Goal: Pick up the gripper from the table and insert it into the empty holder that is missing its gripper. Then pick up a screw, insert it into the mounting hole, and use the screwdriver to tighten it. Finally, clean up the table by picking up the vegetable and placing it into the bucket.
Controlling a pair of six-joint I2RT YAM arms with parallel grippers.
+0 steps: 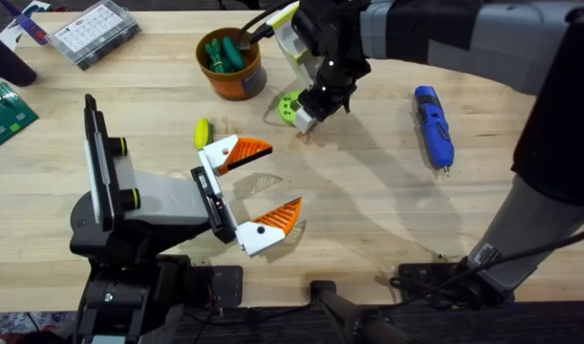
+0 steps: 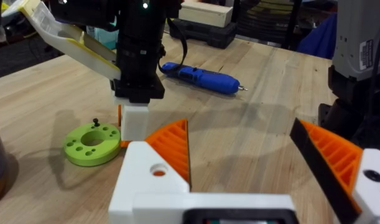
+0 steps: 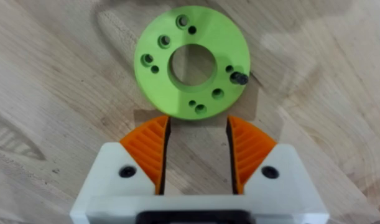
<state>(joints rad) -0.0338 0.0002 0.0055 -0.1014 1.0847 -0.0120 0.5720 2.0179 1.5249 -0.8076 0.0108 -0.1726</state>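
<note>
Right gripper (image 3: 196, 146), white with orange ribbed pads, points down at the light wooden plank table (image 1: 368, 210); jaws parted a little with bare wood between them, grasping nothing. Just ahead of its fingertips lies a flat lime-green plastic ring (image 3: 191, 61) with a large centre hole and several small holes; a small black screw (image 3: 240, 78) stands in one hole near the rim. Fingertips sit close beside the ring, apparently not touching it. In the left wrist view this gripper stands upright directly beside the ring. Left gripper (image 1: 265, 185) hovers low over the table, near the right gripper, jaws spread wide, released and empty. A small yellow-green rounded object (image 1: 203, 132) lies just beside its upper finger; what it is cannot be told. The blue pen-shaped electric screwdriver (image 1: 433, 127) lies flat on the table, well apart from both grippers, on the far side of the right gripper from the left one. The round orange-brown pot (image 1: 234, 64) with dark rim stands near the right gripper, green items inside.
</note>
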